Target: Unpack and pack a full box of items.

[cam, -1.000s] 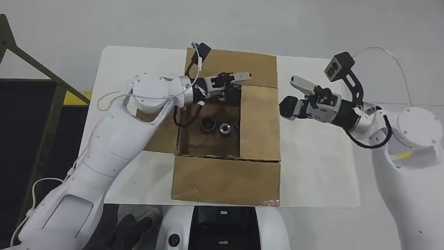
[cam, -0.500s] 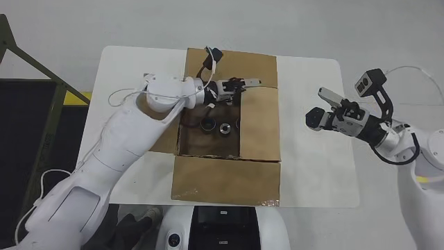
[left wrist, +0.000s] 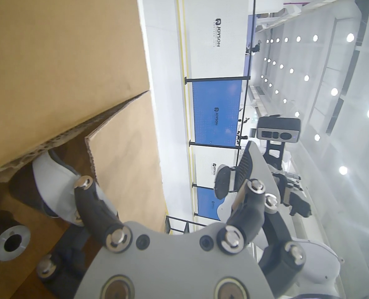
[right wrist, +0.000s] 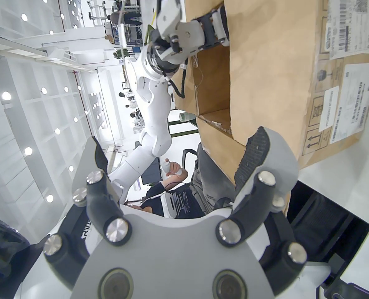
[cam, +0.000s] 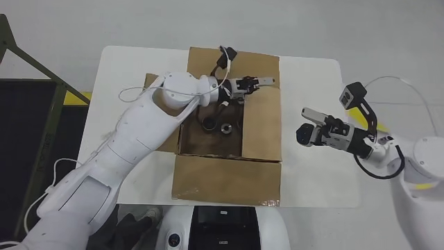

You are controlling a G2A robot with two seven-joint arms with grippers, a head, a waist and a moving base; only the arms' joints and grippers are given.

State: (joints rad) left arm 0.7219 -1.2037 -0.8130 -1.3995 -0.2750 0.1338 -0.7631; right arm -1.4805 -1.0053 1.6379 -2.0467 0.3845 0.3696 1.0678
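Observation:
An open cardboard box [cam: 260, 121] sits mid-table with its right flap lying over part of the opening and the other flaps spread out. Dark cylindrical parts with silver ends [cam: 223, 128] lie inside; one such cylinder [left wrist: 8, 244] lies near my left fingers. My left gripper [cam: 248, 85] is at the far right corner of the opening. It is open, with one finger [left wrist: 57, 172] inside the box and the other finger [left wrist: 246, 163] outside, straddling the right flap [left wrist: 125, 144]. My right gripper [cam: 306, 126] hovers open and empty over the bare table, right of the box [right wrist: 265, 48].
The white table [cam: 312, 180] has free room to the right and left of the box. Shipping labels [right wrist: 346, 26] cover the box's right side wall. The near flap [cam: 225, 179] lies flat toward the table's front edge.
My left gripper has slid to the right along the far edge of the opening. My right gripper pulled away from the box to the right, then came nearer the front.

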